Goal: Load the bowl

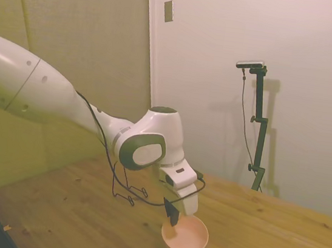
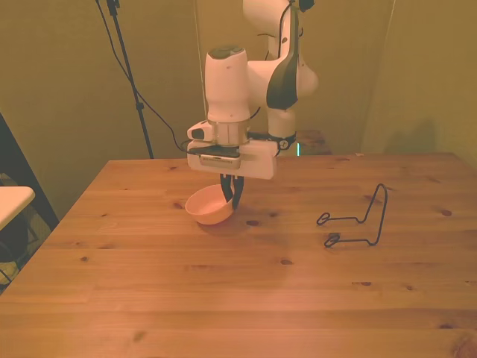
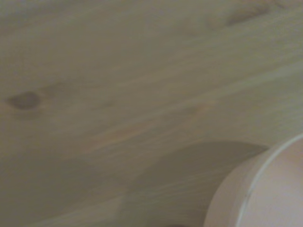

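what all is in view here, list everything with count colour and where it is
bowl: one, pale pink/peach, held just above the table toward the front view's left, its rim between the gripper's fingers
wire rack: one, thin black wire, on the table toward the front view's right, apart from the bowl
table: one, wooden with dark knots, carrying the rack
wall plate: one, pale, high on the wall in the side view
arm: one, white, reaching down over the bowl
gripper: one, dark fingers under a white body, at the bowl's rim on the side toward the front view's right; it is closed on the rim
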Available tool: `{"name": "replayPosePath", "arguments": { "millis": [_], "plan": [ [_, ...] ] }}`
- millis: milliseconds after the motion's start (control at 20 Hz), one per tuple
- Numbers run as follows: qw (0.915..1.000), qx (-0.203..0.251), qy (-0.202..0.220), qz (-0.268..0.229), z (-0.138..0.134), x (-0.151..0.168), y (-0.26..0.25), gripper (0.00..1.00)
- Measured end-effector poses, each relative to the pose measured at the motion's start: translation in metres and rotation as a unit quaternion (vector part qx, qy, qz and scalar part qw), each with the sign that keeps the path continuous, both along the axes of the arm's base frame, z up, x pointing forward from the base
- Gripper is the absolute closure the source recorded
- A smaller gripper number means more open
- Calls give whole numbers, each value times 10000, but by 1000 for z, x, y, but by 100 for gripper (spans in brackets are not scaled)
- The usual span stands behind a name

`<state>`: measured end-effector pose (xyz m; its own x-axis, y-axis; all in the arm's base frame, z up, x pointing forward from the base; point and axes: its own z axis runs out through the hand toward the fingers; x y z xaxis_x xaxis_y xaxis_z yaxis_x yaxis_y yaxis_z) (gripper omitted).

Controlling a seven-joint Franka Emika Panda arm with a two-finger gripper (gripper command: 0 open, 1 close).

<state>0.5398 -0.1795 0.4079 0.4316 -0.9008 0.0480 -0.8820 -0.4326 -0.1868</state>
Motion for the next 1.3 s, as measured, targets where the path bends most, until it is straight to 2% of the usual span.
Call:
{"name": "replayPosePath", "arguments": {
  "millis": [250,400,500,650,850,900,1000,1300],
  "plan": [
    [9964,615,-424,409,59,5,55,100],
    [9903,961,-577,816,90,14,102,100],
    [9876,1158,-644,846,89,15,105,100],
    [9738,1784,-828,1139,82,18,114,100],
    [9443,2701,-1021,1577,69,21,121,100],
    [9313,2998,-1063,1775,66,22,119,100],
    [9287,3078,-1047,1786,64,23,118,100],
    [9089,3474,-1314,1896,32,33,110,100]
  ]
}}
